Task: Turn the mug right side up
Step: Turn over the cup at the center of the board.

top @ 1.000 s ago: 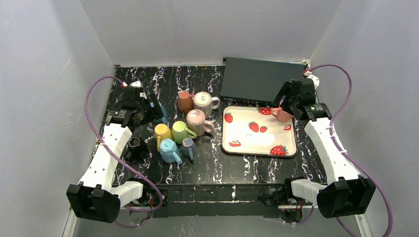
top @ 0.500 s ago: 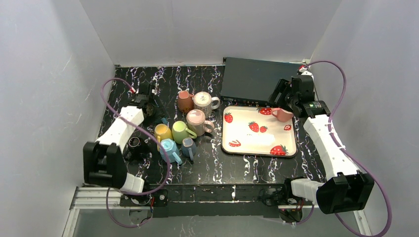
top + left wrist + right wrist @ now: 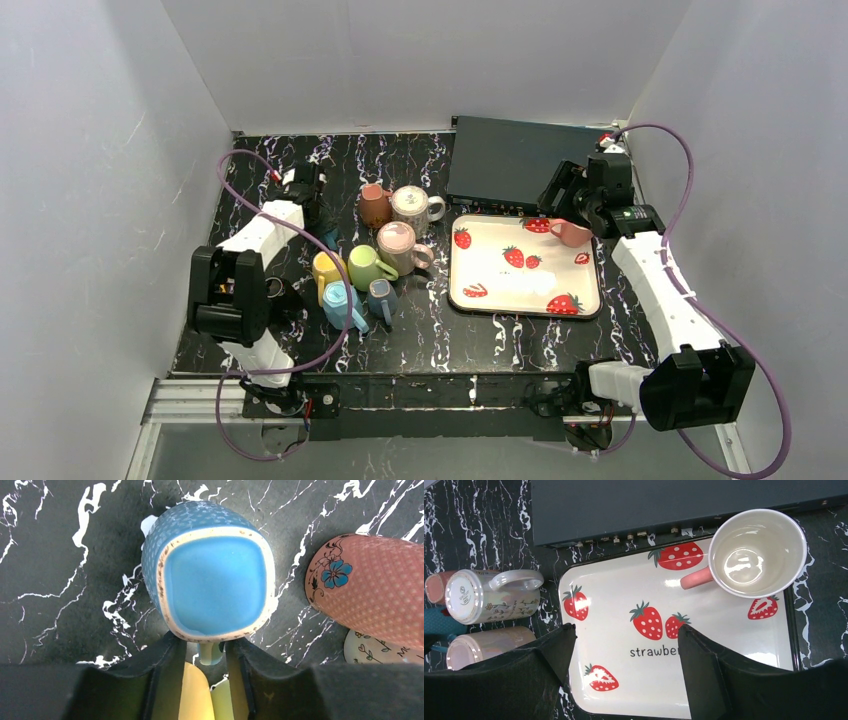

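A blue mug (image 3: 215, 575) stands upside down on the black marbled table, its square base facing up. In the top view it (image 3: 328, 243) is mostly hidden by the arm. My left gripper (image 3: 204, 652) is partly open. Its fingers (image 3: 165, 655) stand either side of the mug's handle (image 3: 210, 655), with a small gap on the left. A pink mug (image 3: 756, 552) stands upright in the strawberry tray's (image 3: 624, 600) far right corner. My right gripper (image 3: 624, 645) hangs open and empty above the tray, apart from the pink mug (image 3: 572, 233).
Several mugs crowd the blue one: a pink dotted mug (image 3: 370, 590), a floral white mug (image 3: 489, 597), a yellow mug (image 3: 328, 267) and a green mug (image 3: 366, 266). More stand nearer the front. A black box (image 3: 520, 165) lies behind the tray (image 3: 525, 295).
My left arm has swung its elbow away from the near left, while its gripper stayed at the blue mug. My right gripper shifted slightly back from the pink mug.
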Available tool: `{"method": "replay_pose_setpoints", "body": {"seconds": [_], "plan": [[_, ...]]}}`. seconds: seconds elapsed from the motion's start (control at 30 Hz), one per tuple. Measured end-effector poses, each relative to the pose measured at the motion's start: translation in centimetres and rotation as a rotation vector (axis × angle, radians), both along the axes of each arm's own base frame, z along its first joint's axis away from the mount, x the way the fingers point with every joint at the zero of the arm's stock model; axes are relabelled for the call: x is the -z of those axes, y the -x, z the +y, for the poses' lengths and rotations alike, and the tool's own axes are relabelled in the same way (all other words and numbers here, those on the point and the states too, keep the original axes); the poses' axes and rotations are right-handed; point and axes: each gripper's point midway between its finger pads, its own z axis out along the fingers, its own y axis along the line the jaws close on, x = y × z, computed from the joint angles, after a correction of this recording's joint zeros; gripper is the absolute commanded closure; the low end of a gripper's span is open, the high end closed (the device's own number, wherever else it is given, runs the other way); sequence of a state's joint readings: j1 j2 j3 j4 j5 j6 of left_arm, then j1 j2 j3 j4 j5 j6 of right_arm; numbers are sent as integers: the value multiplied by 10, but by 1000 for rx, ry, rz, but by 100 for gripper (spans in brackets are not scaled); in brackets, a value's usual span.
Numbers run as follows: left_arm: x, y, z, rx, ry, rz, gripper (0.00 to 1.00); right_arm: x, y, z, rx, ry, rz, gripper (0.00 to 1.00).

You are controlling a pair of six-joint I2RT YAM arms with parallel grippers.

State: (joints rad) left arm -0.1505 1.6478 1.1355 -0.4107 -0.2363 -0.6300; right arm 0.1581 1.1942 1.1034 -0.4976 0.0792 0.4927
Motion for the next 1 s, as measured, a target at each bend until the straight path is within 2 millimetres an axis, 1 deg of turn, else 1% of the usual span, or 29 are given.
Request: {"method": "replay_pose_setpoints", "body": {"seconds": [0.07,0.1,0.13,0.23,0.43,0.5,0.57,0.63,0.7,0.77,0.8,0.83,0.9,0.93,1.0], "plan": [[1,-4,2,-8,-13,-6,81,2,0,1,-4,-2,6,18],[1,-5,3,-11,-17,-8,88,3,-1,1,-5,-3,9,18],[1,-5,4,-12,-24,-9,100,4,-1,2,-7,-4,12,18],[0,-6,7,-7,-42,-13,100,6,0,3,-12,-7,16,17],[-6,-7,9,30,-66,-4,100,4,0,7,-29,-22,9,9],[-13,-9,8,46,-73,-9,100,4,0,10,-43,-35,0,9],[-26,-13,7,64,-66,-21,100,4,2,13,-58,-51,-4,9],[-47,-20,1,91,-40,-49,100,2,4,18,-77,-76,-14,9],[-77,-30,-7,123,-3,-110,100,-1,4,24,-95,-107,-25,9],[-117,-40,-17,166,43,-204,100,-6,4,34,-131,-151,-39,9],[-134,-42,-22,186,64,-243,100,-9,4,40,-150,-183,-50,9],[-158,-44,-29,217,96,-299,100,-13,3,47,-171,-218,-64,9],[-194,-40,-44,280,158,-379,100,-20,2,61,-209,-306,-91,9],[-214,-36,-53,320,196,-420,100,-24,2,68,-226,-355,-105,9],[-246,-25,-73,405,266,-491,100,-32,3,83,-253,-466,-140,8]]}}
